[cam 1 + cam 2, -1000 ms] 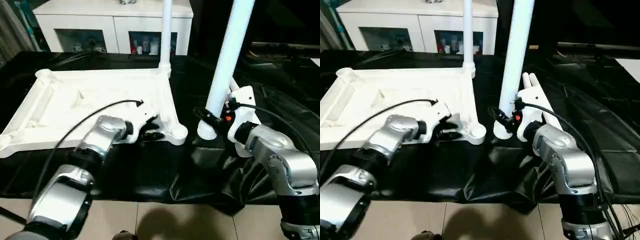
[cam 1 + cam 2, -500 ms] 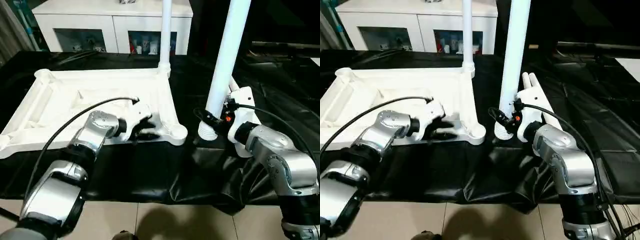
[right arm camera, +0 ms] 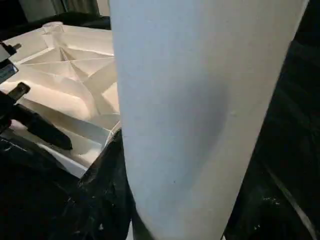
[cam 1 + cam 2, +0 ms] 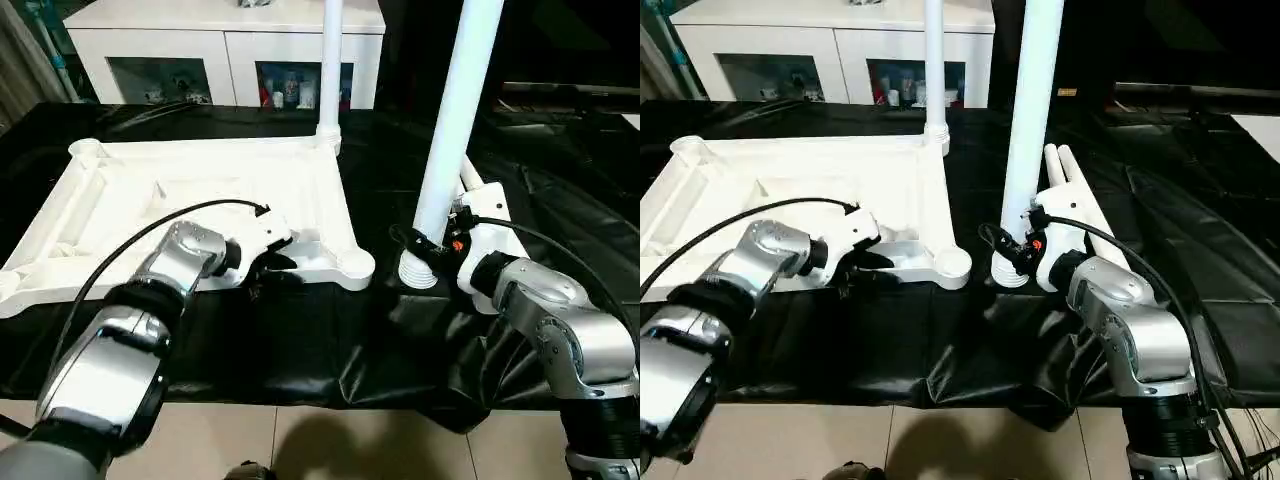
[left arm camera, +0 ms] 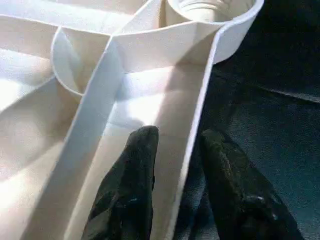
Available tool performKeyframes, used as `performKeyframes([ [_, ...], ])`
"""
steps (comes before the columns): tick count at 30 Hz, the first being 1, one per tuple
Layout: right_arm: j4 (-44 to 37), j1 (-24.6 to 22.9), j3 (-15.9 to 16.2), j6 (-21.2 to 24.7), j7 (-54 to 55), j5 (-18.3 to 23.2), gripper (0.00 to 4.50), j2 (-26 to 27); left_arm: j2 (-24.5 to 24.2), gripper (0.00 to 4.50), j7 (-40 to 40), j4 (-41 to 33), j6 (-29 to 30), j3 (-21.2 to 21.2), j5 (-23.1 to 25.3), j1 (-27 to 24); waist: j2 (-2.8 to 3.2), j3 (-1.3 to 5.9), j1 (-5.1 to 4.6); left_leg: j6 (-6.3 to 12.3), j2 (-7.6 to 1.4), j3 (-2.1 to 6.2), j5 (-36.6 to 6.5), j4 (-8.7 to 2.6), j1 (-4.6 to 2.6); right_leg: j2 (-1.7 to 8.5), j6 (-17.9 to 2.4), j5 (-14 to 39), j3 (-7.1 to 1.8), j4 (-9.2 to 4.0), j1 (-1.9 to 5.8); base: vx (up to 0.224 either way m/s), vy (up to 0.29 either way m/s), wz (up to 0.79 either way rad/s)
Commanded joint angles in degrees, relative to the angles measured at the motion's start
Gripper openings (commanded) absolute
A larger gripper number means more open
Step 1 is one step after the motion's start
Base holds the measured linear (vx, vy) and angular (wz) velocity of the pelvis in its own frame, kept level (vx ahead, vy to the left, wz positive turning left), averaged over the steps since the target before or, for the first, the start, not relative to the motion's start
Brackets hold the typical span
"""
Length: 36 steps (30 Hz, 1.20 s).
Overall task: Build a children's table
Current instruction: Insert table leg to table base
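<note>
The white tabletop [image 4: 200, 190] lies ribbed side up on a black cloth. One white leg [image 4: 330, 60] stands in its far right corner socket. My left gripper [image 5: 177, 137] is at the near rim, left of the near right corner socket [image 4: 355, 265], with one black finger inside the rim wall and one outside, not yet shut on it. My right gripper [image 4: 432, 245] is shut on a second leg [image 4: 455, 110] and holds it upright. That leg's ridged end [image 4: 418, 272] hangs above the cloth just right of the near right socket, apart from it.
Two more white legs [image 4: 1065, 165] lie side by side on the cloth behind my right wrist. A white glass-door cabinet [image 4: 230, 40] stands beyond the cloth. The black cloth [image 4: 300, 340] hangs wrinkled over the near edge above a tiled floor.
My left gripper has slid left along the tabletop's near rim, away from the corner socket. The held leg has come down slightly, its end still above the cloth.
</note>
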<state>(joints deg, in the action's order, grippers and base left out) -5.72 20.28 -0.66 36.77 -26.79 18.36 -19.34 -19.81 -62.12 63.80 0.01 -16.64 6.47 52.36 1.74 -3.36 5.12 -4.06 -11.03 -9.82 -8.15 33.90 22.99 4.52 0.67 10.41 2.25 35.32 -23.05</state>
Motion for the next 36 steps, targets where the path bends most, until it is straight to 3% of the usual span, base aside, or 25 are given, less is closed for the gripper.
performKeyframes([
  [1, -1.27, 0.3, -0.37, -0.52, -0.27, 0.01, 1.88, -0.56, -0.05, 1.28, 0.24, 0.86, -0.75, 0.38, 0.56, 0.95, 0.22, 4.58, 0.03, 0.02, -1.33, 0.38, -15.05, -3.87, -1.84, 3.09, -14.15, 5.27, -1.78, -3.86, 2.93, 0.0, 0.0, 0.0],
  [8, -1.33, 0.29, -0.3, -0.59, -0.37, 0.02, 1.88, -0.63, -0.06, 0.66, -0.55, 3.14, -2.51, -0.43, 1.91, 2.04, 0.27, 4.57, -0.01, -0.06, -1.41, 0.43, -15.43, -3.94, -1.91, 3.12, -14.11, 5.99, -1.77, -3.94, 2.9, 0.0, 0.0, 0.0],
  [13, -1.34, 0.38, -0.35, -0.52, -0.36, 0.03, 1.88, -0.67, -0.11, 0.31, -2.29, 4.49, -4.03, -1.91, 3.6, 2.71, 0.2, 4.73, -0.02, 0.25, -1.33, 0.43, -13.73, -3.82, -1.69, 3.16, -14.59, 3.03, -1.77, -3.59, 3.2, 0.0, 0.0, 0.0],
  [20, -1.47, 0.3, -0.29, -0.5, -0.39, 0.04, 1.88, -0.68, 0.16, 0.01, -6.29, 5.22, -5.02, -3.77, 5.6, 3.05, 0.24, 4.68, -0.16, 0.71, -1.41, 0.36, -13.9, -3.8, -1.84, 3.17, -15.12, 3.59, -1.75, -3.71, 3.12, 0.0, 0.0, 0.0],
  [21, -1.52, 0.28, -0.26, -0.5, -0.37, 0.03, 1.88, -0.66, 0.05, 0.0, -7.72, 5.19, -5.01, -4.54, 6.31, 2.82, 0.7, 4.69, -0.09, 0.55, -1.43, 0.42, -13.98, -3.8, -1.9, 3.21, -15.25, 3.35, -1.77, -3.66, 3.08, 0.0, 0.0, 0.0],
  [23, -1.66, 0.28, -0.21, -0.45, -0.28, 0.03, 1.88, -0.57, -0.11, 0.0, -8.8, 5.21, -4.64, -4.88, 6.61, 2.63, 0.57, 4.64, -0.18, 0.45, -1.42, 0.39, -14.37, -3.83, -1.88, 3.15, -15.27, 3.24, -1.78, -3.73, 3.09, 0.0, 0.0, 0.0],
  [29, -3.01, 0.04, -0.42, 0.85, 0.03, 1.01, 1.88, 0.01, 0.32, 0.0, -9.43, 1.18, 1.75, -3.23, 3.99, 0.54, 0.66, 4.61, -0.04, 0.42, -1.48, 0.37, -15.29, -3.87, -1.99, 3.26, -15.12, 5.95, -1.81, -3.88, 3.01, 0.0, 0.0, 0.0],
  [33, -3.85, 0.13, 0.26, 3.05, -1.01, 2.78, 1.88, 0.68, 0.74, 0.0, -8.2, -6.49, 6.33, -1.37, 1.87, -2.99, -0.21, 4.67, 0.04, 1.5, -1.6, 0.22, -13.92, -3.84, -1.83, 3.24, -15.47, 5.06, -1.8, -3.78, 2.96, 0.0, 0.0, 0.0],
  [36, -2.35, 0.56, 1.06, 3.31, -1.01, 2.74, 1.88, 1.65, 1.29, 0.0, -6.79, -9.86, 9.0, -0.36, 1.06, -4.71, 0.02, 4.54, 0.09, 1.54, -1.58, 0.24, -14.0, -3.89, -1.79, 3.27, -14.93, 7.04, -1.76, -3.87, 2.79, 0.0, 0.0, 0.0],
])
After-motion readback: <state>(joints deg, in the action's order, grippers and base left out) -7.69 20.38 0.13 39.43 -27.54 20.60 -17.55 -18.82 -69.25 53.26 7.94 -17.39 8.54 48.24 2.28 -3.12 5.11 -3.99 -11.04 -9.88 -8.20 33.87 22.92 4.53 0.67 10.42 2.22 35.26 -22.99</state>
